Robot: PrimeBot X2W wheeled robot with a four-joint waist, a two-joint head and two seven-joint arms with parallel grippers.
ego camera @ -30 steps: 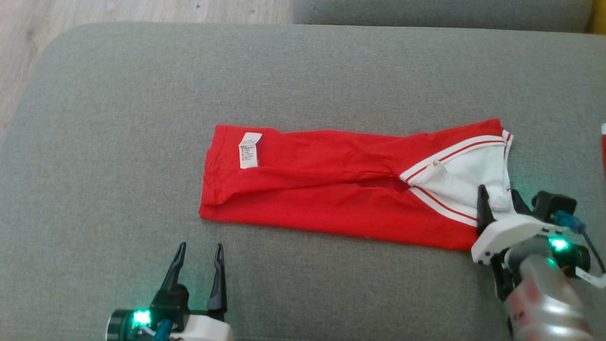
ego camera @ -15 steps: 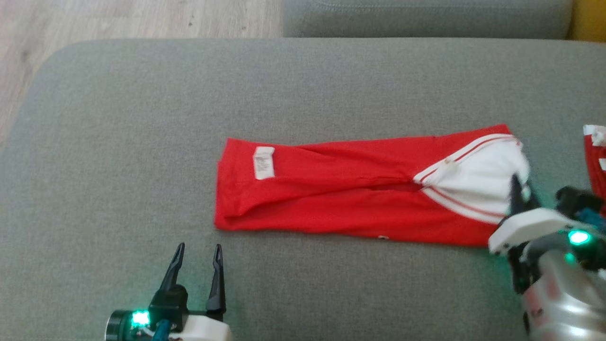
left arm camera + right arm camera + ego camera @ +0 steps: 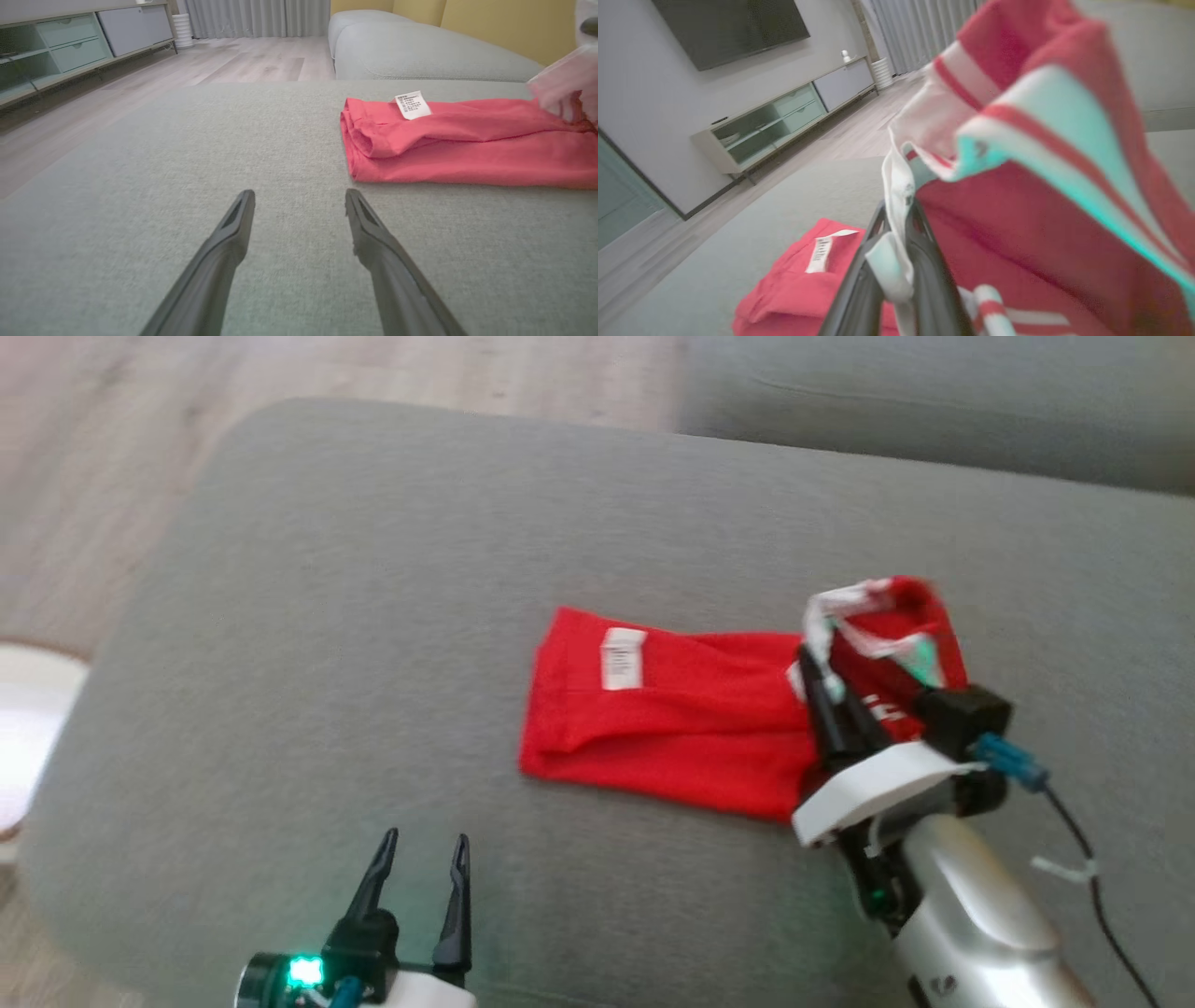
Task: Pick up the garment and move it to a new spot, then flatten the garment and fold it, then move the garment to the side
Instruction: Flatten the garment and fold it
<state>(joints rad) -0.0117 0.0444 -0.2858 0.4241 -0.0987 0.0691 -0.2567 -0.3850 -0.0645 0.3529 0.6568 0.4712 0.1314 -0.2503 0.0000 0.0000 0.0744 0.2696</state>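
garment [image 3: 672, 728]: red knit, white collar trim with thin red stripes, white care label [image 3: 623, 658] on top near its left end. Folded into a long narrow strip, several layers, with a rolled fold edge at the left end. Left part lies flat on the grey cushion [image 3: 373, 616], around mid-cushion and a bit toward its right side, running left-right across it. Right end (collar part) is up off the cushion: bunched, peaked upward, white trim draped over the top, blurred in the head view. White edge of that end is pinched in the closed jaws of the right gripper [image 3: 818, 677]. Label is face up, print too small to read.
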